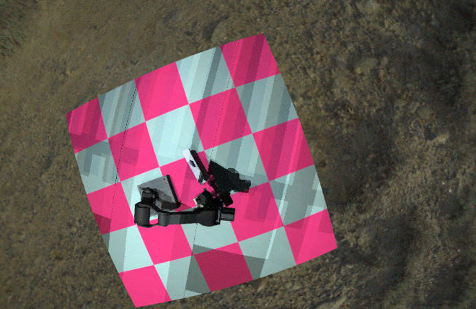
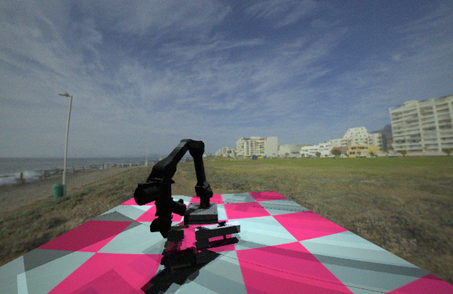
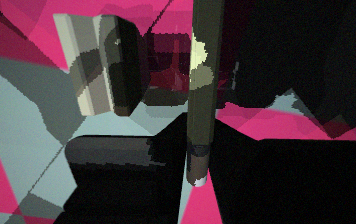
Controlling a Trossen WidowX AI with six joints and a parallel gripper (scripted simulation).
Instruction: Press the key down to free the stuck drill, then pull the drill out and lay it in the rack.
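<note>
My gripper [image 2: 163, 233] [image 3: 193, 118] is shut on the drill [image 3: 203, 105], a long olive-dark shaft with a pale tip at its lower end. The shaft runs upright through the wrist view and leaves it at the top, so its far end is hidden. The white holder bar [image 1: 197, 170] [image 2: 213, 231] lies beside the gripper. The dark key [image 1: 192, 163] [image 2: 222, 224] sits in its slot. Whether the drill touches the holder cannot be told. The pale grooved rack [image 3: 82, 65] stands close to the gripper, left of the drill in the wrist view.
The arm's grey base [image 1: 162, 185] [image 2: 201, 216] stands behind the holder and rack. The black forearm [image 1: 187, 217] passes over the pink and pale checkered top [image 1: 162, 91] [image 2: 285, 263]. Dark shadows around the gripper blur small details.
</note>
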